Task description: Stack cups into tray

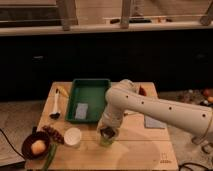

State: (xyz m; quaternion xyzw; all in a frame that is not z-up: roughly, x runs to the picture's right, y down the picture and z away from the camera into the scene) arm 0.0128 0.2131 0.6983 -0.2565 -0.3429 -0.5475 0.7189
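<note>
The dark green tray (95, 85) lies at the back middle of the wooden table. The white cup (73, 136) stands in front of the tray's left corner. The translucent light green cup (105, 141) stands to its right, in front of the tray. My gripper (106, 132) points down right over the green cup, touching or nearly touching its top. Something dark (106, 131) sits at the gripper's tip; it may be the dark grey cup, but I cannot tell. The arm (150, 107) comes in from the right.
A grey-blue pad (81, 111) lies inside the tray. A dark brown bowl (30, 150) holding an orange-yellow item sits at the front left. A mostly white utensil (55, 107) lies left of the tray. A grey flat piece (152, 121) lies to the right.
</note>
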